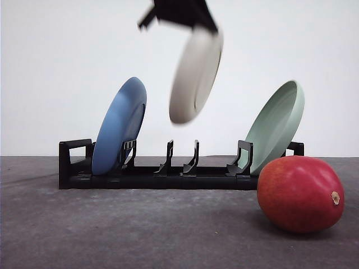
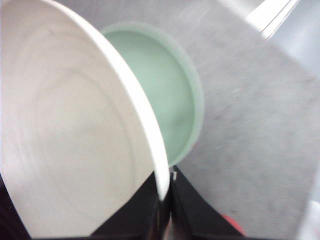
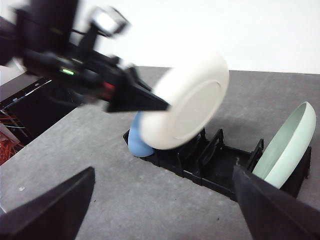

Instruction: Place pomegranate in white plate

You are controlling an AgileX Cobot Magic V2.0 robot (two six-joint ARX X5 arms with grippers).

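The front camera sits low, almost level with the bench (image 1: 112,235), and looks straight across it at a black rack (image 1: 179,176) before a pale wall. The left wrist camera is pressed very close against the white plate (image 2: 75,130), looking down past its rim to the pale green plate (image 2: 165,95) and grey bench. The right wrist camera stands further back and higher, taking in the rack, the white plate and the green plate, which the front view shares.
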